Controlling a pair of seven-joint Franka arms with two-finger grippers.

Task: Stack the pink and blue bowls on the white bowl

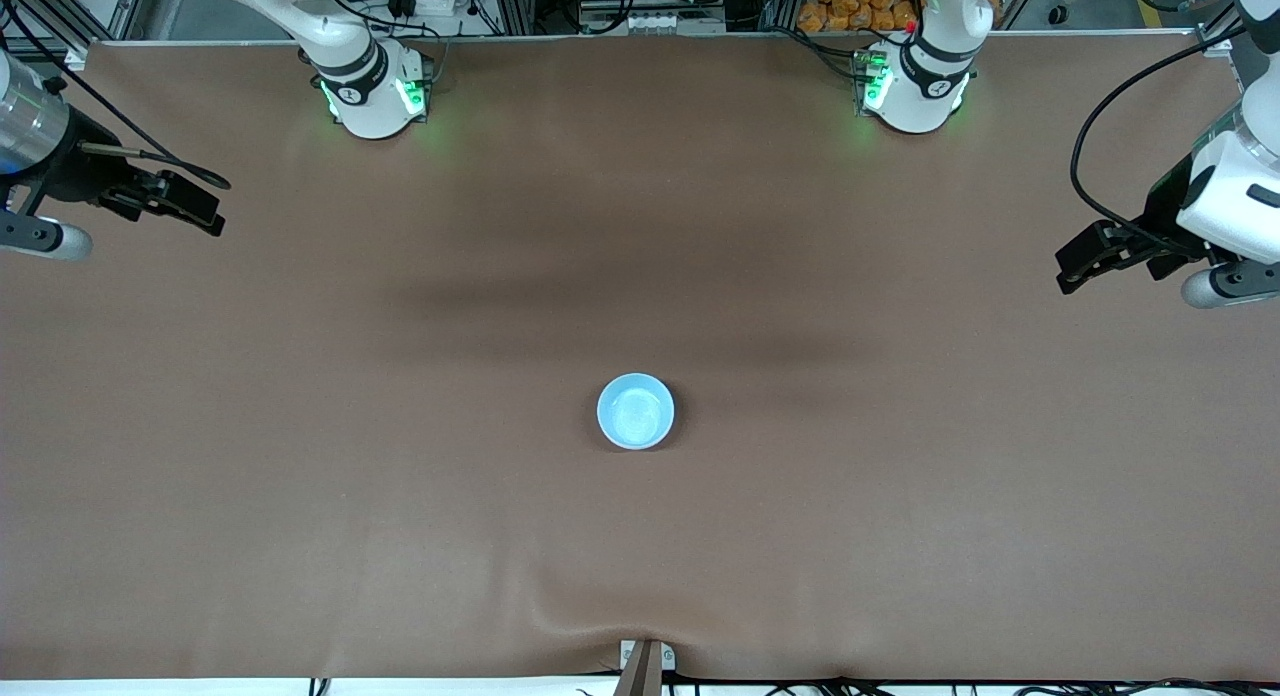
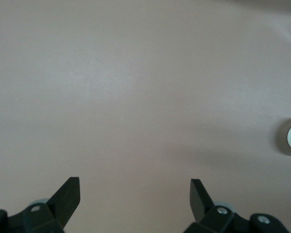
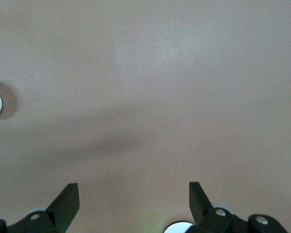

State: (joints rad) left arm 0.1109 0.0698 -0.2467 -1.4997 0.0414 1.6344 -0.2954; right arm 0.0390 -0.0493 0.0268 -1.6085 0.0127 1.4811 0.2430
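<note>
A blue bowl [image 1: 635, 411] stands upright on the brown table [image 1: 300, 476], mouth up; being round, it has no long axis. It sits at mid-table, toward the camera's edge. From above only blue shows, so whether other bowls lie beneath it cannot be told.

The left gripper [image 1: 1085, 259] hangs over its arm's end of the table, fingers spread and empty; the bowl lies at about eight o'clock from it, well apart. The right gripper [image 1: 190, 204] hangs over its own end, fingers likewise spread and empty, the bowl at about four o'clock, well apart. Each wrist view catches a sliver of the bowl at its frame's edge.
</note>
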